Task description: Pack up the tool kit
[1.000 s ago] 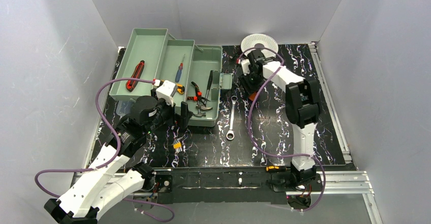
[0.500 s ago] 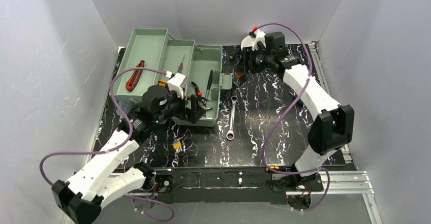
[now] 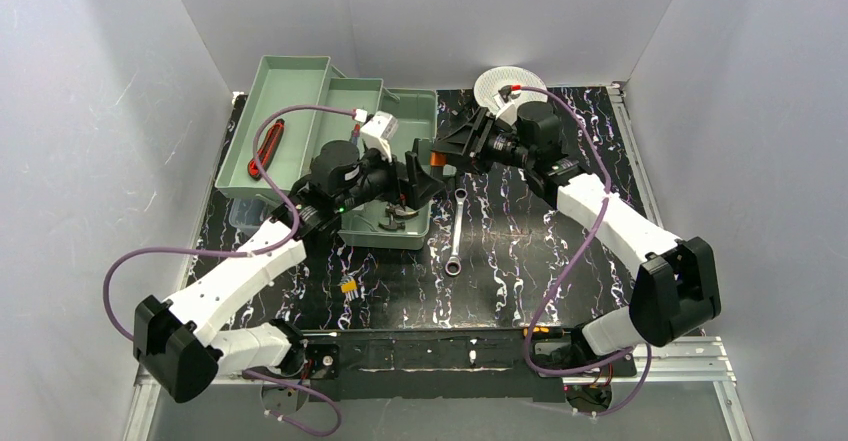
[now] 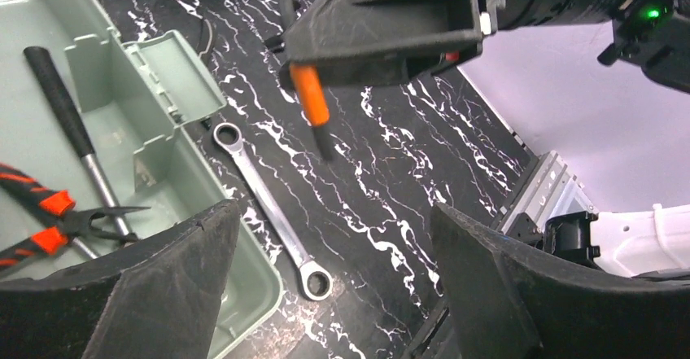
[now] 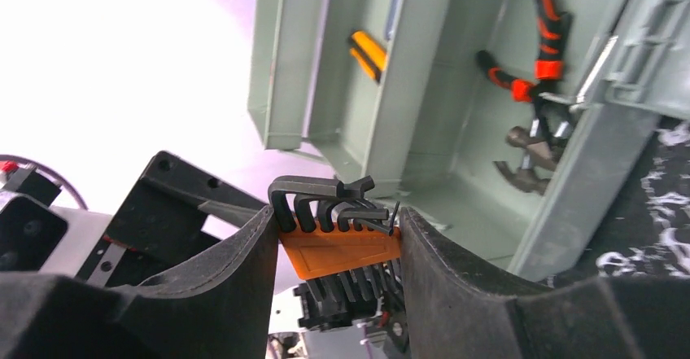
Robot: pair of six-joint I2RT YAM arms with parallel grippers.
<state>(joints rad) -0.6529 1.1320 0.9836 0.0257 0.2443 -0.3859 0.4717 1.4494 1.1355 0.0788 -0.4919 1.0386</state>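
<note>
1. While the right gripper [image 3: 445, 149] is clenched on the hex key set [image 3: 436, 159] at the right rim of the toolbox [image 3: 412, 111], I read this as a carry-in: the set goes into the open box.
   - Left gripper [image 3: 402, 179] hangs over the right rim of the box, just beside the right one, jaws released and empty. It looks placed to take or steady the set, but I can't confirm that.
   - Wrench [image 3: 455, 233] lies loose on the counter [image 3: 520, 251] just beside the box, not packed yet.
   - Knife [image 3: 265, 151] is already in the side tray.
   - White spool [image 3: 500, 83] sits at the back, well apart.
2. Left wrist: fingers [image 4: 187, 278] are wide apart with nothing between them.
   - Ahead, the hex key set [image 4: 311, 98] hangs from the right gripper above the counter, orange holder facing this camera, so it's presented toward the open jaws.
   - Wrench [image 4: 268, 208] lies below it, roughly along the box wall [image 4: 175, 155].
   - Pliers [image 4: 61, 212] are inside the box.
3. Right wrist: pads [image 5: 220, 294] squeeze the orange holder [image 5: 338, 253] from both sides. Gripping the holder rather than single keys should keep the bundle together.
   - Hammer [image 5: 525, 159] and pliers [image 5: 533, 58] share the main well, and there's free floor beside them for the set.
   - Risk: two grippers crowd the same rim.
</note>
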